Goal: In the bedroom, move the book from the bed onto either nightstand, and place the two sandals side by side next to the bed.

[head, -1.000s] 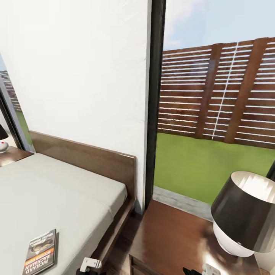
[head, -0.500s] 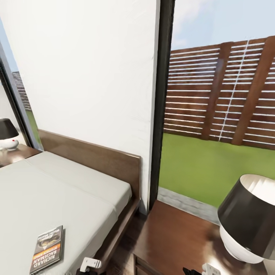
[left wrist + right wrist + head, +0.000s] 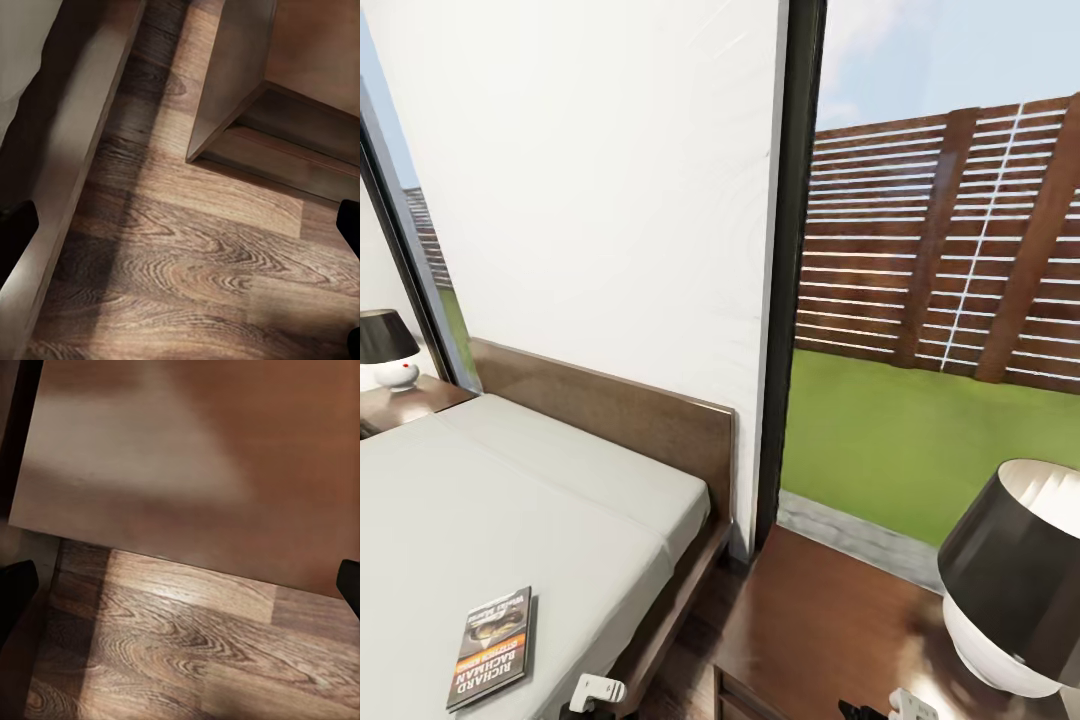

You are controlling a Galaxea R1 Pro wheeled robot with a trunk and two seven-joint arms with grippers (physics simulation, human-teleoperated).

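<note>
The head view shows the book [image 3: 491, 648] lying on the near bed [image 3: 510, 510], left of the nightstand [image 3: 830, 630], while both wrist views show open fingers [image 3: 16, 240] above the floor [image 3: 187, 652].

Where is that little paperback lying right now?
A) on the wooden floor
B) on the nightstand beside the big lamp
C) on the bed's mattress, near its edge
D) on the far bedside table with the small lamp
C: in the head view the book lies flat on the off-white mattress of the bed, near its edge, while the nightstand alongside carries a lamp and no book.
</note>
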